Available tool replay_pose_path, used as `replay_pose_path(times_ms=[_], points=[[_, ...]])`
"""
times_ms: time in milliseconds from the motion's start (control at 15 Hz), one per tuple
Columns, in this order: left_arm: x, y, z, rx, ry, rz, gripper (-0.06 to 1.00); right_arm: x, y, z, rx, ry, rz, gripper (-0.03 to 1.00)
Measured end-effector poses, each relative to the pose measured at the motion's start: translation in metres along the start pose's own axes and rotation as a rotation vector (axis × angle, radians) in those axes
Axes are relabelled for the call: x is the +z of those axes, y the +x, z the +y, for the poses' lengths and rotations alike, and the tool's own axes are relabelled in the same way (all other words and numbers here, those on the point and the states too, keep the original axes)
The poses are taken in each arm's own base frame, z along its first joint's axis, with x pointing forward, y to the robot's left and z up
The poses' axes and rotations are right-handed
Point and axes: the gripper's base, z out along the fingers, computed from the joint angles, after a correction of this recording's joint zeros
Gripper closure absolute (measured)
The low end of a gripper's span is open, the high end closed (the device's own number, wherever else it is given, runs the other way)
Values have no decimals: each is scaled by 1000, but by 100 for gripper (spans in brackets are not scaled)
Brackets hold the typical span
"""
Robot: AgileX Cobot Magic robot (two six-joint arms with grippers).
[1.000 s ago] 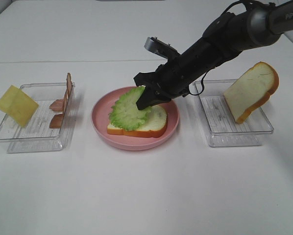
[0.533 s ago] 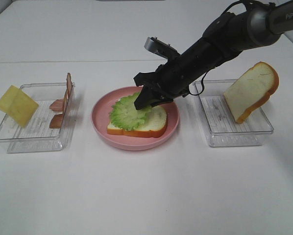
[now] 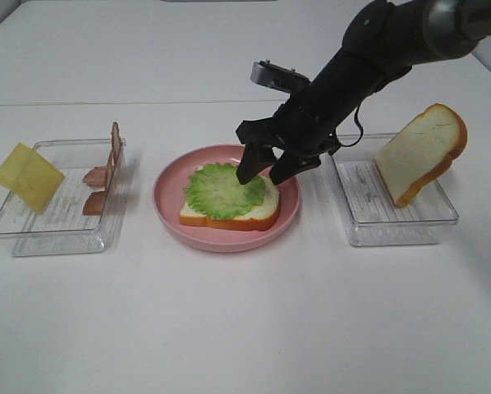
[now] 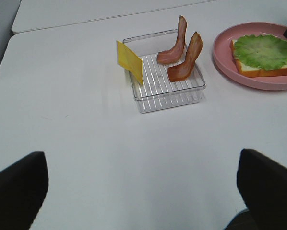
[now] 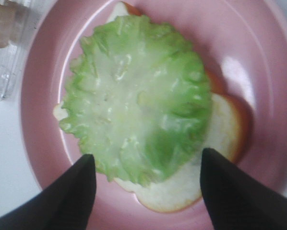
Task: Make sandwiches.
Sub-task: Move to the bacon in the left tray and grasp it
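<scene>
The sandwich at this moment is one white bread slice (image 3: 229, 215) with a green lettuce leaf (image 3: 219, 189) lying flat on it, on the pink plate (image 3: 167, 205). My right gripper (image 3: 262, 176) hangs open just above the leaf's right edge and holds nothing. In the right wrist view its fingertips (image 5: 81, 187) straddle the lettuce (image 5: 138, 105). The left gripper (image 4: 143, 191) is open over bare table, short of the tray with the cheese (image 4: 130, 61) and bacon strips (image 4: 184, 57).
A clear tray (image 3: 57, 205) on the left holds the yellow cheese square (image 3: 28, 175) and bacon strips (image 3: 106, 168). Another clear tray (image 3: 393, 205) on the right has a bread slice (image 3: 422, 152) leaning on its far corner.
My right gripper has opened and let go of the lettuce, which dropped from a tilted hold to lie flat on the bread. The gripper shifted slightly right.
</scene>
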Motion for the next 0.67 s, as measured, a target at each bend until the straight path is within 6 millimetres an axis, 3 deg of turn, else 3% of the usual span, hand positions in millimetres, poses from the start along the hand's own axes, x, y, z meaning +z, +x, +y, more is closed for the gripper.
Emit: replay_pose_path(times_ms=[267,333,600,667], points=[[0,0,0,0,0,0,-5,-41,-11,4,27,168,78,35],[0,0,0,0,0,0,-5,-66,-13,9,72,246,94,35],[0,0,0,0,0,0,-5,-112,-14,4,113,518,68,32],[0,0,0,0,0,0,-5,-136,-11,6,119,603,17,30]])
